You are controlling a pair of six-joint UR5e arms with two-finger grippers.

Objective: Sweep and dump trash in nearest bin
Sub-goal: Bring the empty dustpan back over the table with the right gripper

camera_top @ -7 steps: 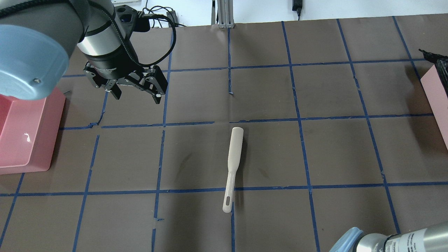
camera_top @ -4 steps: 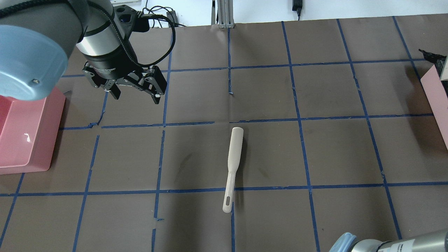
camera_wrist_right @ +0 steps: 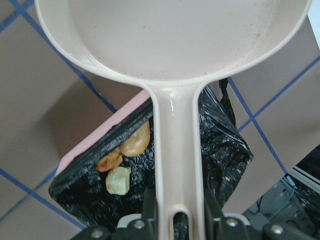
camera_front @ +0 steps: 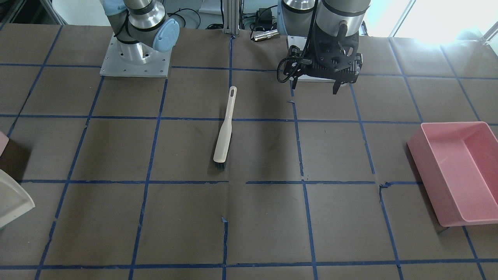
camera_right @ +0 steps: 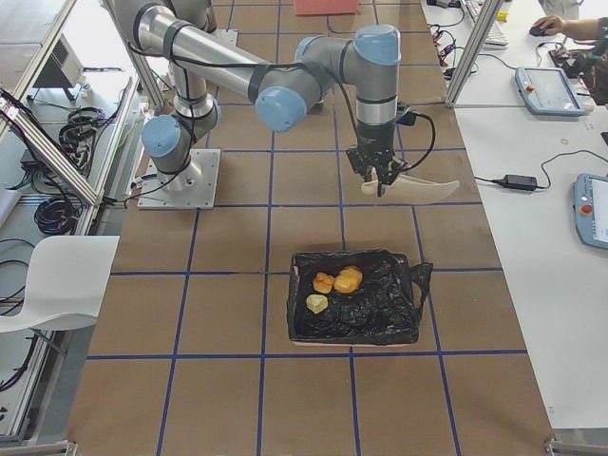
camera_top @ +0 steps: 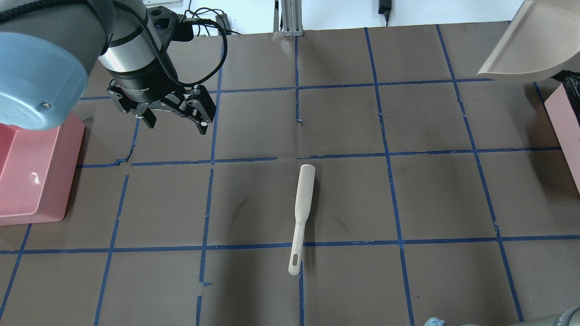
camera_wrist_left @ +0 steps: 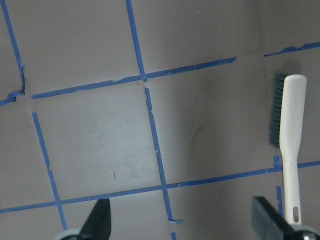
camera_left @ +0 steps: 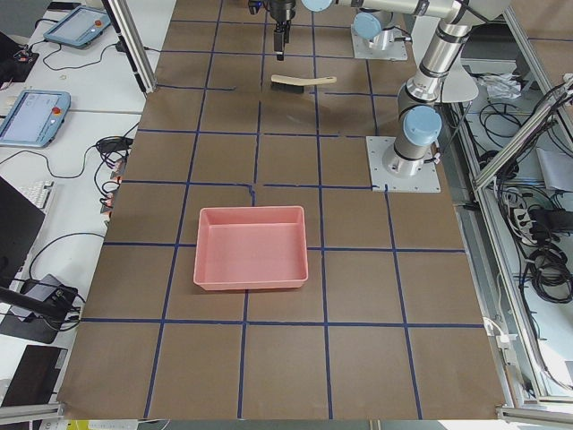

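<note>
The trash, three lumps [camera_right: 334,285], lies inside the bin [camera_right: 399,328], which is pale pink and lined with a black bag. The right wrist view shows the trash [camera_wrist_right: 125,155] in the bag below the bin's pink rim [camera_wrist_right: 107,131]. My right gripper [camera_wrist_right: 176,212] is shut on the handle of a beige dustpan [camera_wrist_right: 175,45] and holds it in the air beside the bin. The dustpan [camera_top: 530,45] appears empty. My left gripper [camera_top: 177,126] is open and empty above the table, left of a beige brush [camera_top: 302,213].
A large pink tub [camera_top: 31,167] stands at the table's left end, under my left arm. The brush [camera_front: 225,132] lies flat mid-table, bristles down. The bin's pink side [camera_top: 562,117] shows at the right edge. Cables lie along the far edge.
The dustpan has come into the overhead view at the upper right, and the right arm's elbow has slid out at the bottom. The left gripper has barely moved.
</note>
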